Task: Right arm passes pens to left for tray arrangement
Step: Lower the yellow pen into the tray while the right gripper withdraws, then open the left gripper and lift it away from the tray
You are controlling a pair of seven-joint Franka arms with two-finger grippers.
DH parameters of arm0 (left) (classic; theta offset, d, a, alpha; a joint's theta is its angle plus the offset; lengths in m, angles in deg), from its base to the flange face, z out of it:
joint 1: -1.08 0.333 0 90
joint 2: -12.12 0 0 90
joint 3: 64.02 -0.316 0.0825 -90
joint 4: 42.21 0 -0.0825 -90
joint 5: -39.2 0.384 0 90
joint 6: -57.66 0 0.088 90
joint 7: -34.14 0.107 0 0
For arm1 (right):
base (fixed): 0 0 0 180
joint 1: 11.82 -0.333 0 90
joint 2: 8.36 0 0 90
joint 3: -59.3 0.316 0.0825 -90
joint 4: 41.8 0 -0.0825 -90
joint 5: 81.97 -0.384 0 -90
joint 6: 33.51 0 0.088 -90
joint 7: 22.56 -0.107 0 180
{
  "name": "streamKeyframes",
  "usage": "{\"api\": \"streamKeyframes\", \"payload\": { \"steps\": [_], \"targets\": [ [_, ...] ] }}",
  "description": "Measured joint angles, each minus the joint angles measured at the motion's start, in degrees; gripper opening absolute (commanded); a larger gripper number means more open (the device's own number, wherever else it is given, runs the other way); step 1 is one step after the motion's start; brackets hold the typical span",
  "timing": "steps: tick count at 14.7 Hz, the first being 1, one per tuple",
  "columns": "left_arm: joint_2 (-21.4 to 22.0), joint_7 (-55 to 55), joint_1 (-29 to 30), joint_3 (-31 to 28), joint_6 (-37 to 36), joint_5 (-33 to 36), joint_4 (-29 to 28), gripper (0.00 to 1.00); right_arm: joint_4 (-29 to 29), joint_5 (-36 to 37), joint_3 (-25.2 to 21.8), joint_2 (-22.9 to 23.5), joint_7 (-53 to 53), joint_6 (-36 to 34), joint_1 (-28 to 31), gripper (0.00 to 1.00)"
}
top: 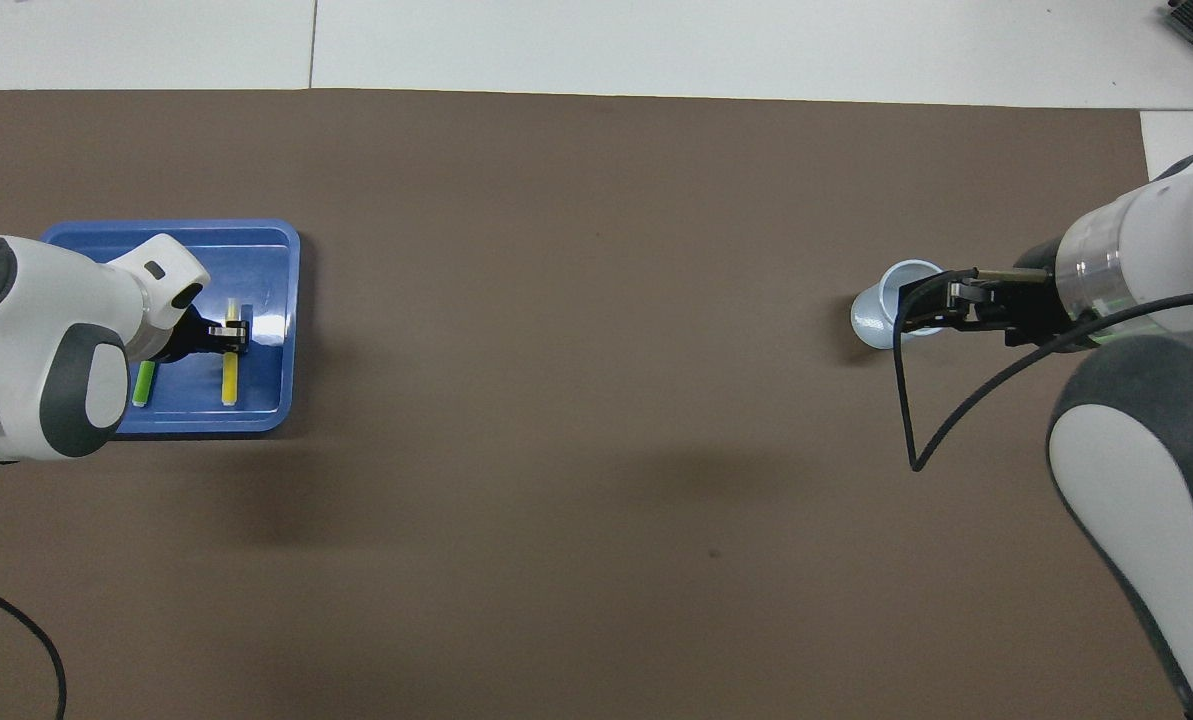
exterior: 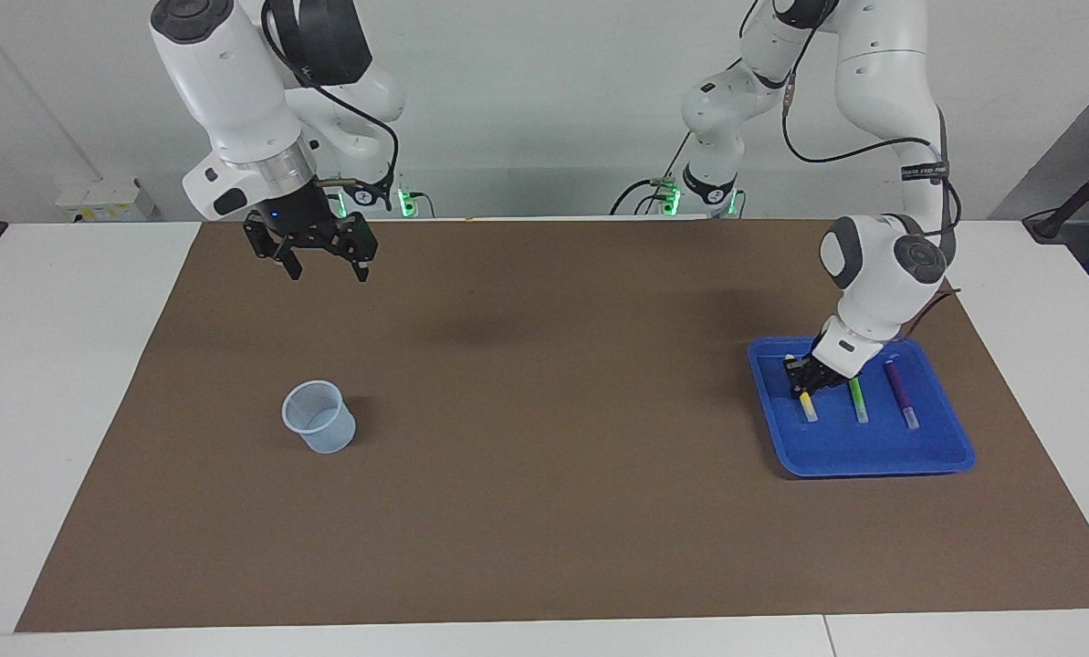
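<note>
Purple pen (exterior: 898, 392) hidden under left arm from overhead; yellow pen (exterior: 805, 398) middle covered by left pincer (exterior: 801, 379); cup (top: 878, 312) partly covered.

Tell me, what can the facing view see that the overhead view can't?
Only the facing view shows the purple pen and that the right gripper hangs open, high above the table. Only the overhead view makes that gripper look laid over the cup. Both show the blue tray, the green pen and the left gripper shut on the yellow pen.
</note>
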Motion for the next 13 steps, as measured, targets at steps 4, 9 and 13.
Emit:
{"api": "streamKeyframes", "payload": {
  "steps": [4,9,13],
  "targets": [
    [0.0,-1.2,0.0,0.1,0.1,0.0,0.1,1.00,0.0,0.0,0.0,-0.3,0.0,0.0,0.0,1.00],
    [0.2,-1.5,-0.1,0.2,0.3,0.0,1.7,1.00,0.0,0.0,0.3,-0.3,0.0,0.1,-0.2,1.00],
    [1.9,-1.7,-0.1,0.3,0.3,0.0,3.1,1.00,0.0,0.0,0.4,-0.6,0.0,0.1,-0.4,1.00]
  ]
}}
